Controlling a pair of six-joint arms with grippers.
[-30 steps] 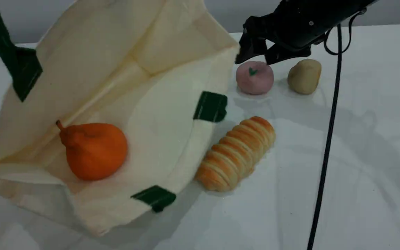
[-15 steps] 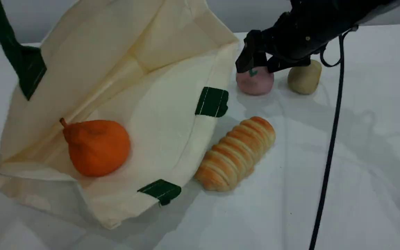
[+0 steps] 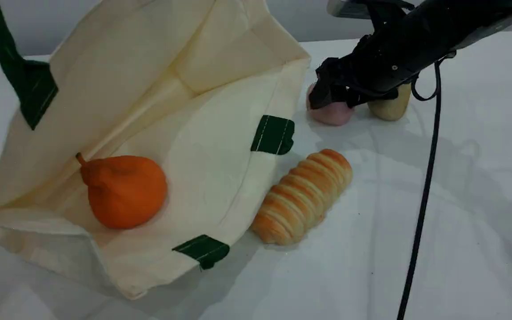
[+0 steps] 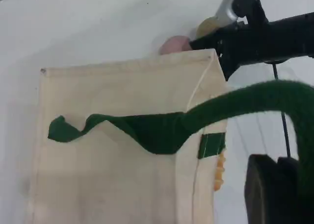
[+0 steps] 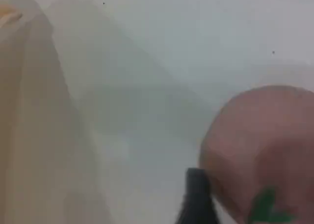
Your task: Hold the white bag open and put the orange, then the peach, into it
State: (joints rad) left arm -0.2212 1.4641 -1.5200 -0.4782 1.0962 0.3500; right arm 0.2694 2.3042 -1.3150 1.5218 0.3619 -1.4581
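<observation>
The white bag (image 3: 220,155) lies on its side with its mouth held open, and the orange (image 3: 122,191) rests inside it. My left gripper (image 4: 282,185) is shut on the bag's green handle (image 4: 235,111) and holds it up above the bag (image 4: 113,185). Beside the bag's rim, the pale pink peach (image 3: 332,116) sits on the table. My right gripper (image 3: 332,100) is down over it with a finger on either side. In the right wrist view one fingertip (image 5: 196,194) lies against the peach (image 5: 265,145). Whether the jaws grip it does not show.
A beige potato-like lump (image 3: 390,107) sits just right of the peach, behind the right arm. An orange-striped bread roll (image 3: 302,198) lies in front, close to the bag's edge. The right arm's black cable (image 3: 420,200) hangs down across the table.
My right gripper has come down from above the peach to straddle it, covering its top, and the peach has shifted slightly. The bag and orange have barely moved.
</observation>
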